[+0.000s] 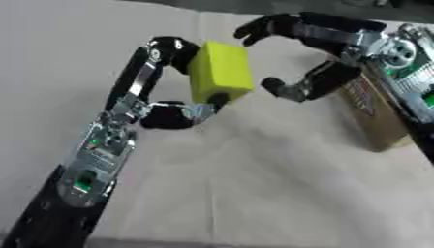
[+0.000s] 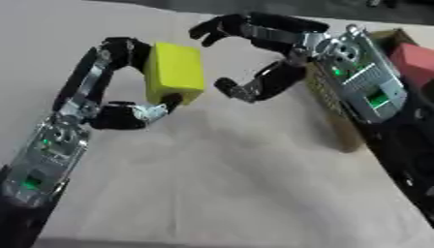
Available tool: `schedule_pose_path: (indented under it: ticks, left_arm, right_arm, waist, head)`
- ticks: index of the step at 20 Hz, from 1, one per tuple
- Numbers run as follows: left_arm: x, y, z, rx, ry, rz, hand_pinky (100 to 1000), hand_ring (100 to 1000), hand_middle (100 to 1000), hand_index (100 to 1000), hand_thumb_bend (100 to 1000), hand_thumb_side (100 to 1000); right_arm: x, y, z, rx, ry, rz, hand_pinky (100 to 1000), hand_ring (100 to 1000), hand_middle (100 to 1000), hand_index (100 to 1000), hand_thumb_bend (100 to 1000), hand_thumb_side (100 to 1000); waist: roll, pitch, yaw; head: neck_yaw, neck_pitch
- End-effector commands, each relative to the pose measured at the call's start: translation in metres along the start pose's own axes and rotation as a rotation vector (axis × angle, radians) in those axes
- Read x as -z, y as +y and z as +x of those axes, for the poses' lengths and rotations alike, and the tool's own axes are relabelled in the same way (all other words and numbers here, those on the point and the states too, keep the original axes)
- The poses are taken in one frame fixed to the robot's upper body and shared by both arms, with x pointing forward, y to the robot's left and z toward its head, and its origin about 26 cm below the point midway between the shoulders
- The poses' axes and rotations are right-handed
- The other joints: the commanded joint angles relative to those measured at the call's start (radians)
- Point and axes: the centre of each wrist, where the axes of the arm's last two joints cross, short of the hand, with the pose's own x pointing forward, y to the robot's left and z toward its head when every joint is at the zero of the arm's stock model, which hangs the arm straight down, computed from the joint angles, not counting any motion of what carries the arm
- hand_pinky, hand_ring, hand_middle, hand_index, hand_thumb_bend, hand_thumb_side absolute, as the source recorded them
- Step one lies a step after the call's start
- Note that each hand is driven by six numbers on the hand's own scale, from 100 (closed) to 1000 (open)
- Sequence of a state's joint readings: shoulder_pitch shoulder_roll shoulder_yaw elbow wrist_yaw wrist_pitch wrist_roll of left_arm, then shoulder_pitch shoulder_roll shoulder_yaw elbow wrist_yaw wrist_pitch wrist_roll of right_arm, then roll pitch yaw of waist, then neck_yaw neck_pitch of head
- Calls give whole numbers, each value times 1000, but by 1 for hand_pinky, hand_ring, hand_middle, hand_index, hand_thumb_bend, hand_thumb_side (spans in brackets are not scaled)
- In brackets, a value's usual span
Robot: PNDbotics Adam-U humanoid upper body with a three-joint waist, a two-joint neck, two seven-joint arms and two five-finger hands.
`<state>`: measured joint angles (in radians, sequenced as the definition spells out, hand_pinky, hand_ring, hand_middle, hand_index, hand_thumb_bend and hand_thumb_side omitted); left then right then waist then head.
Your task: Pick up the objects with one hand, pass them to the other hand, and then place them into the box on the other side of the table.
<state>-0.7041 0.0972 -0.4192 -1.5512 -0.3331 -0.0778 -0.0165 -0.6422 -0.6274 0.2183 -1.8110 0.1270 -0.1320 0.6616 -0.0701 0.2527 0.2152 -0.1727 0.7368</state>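
A yellow block [image 1: 220, 71] hangs above the cloth-covered table, pinched between the fingers and thumb of my left hand [image 1: 161, 115], which comes in from the lower left. My right hand [image 2: 270, 58] reaches in from the upper right, fingers spread wide in an open C shape. Its fingertips sit just right of the block without touching it. A brown cardboard box [image 1: 377, 116] stands at the right edge, partly hidden behind my right arm. A red object [image 2: 415, 60] lies inside the box.
A pale cloth [image 1: 254, 184] covers the table, with a crease running across the middle. The table's far edge meets a dark floor at the top. The box wall stands close under my right wrist.
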Motion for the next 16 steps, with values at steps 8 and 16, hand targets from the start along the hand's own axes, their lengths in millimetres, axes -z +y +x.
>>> schedule_pose_path:
  ticks: [8,16]
  left_arm:
    - [6,3,3,10,-14,33,578,515,422,480,100,195]
    - [7,1,1,63,-13,63,572,514,420,478,100,172]
  right_arm:
    - [1,-8,9,-13,-28,14,1000,922,948,987,155,142]
    - [2,-9,15,12,-59,39,1000,920,948,993,117,100]
  waist:
    - [-5,-21,4]
    - [-5,-18,7]
  head:
    - [1,-6]
    - [3,-8]
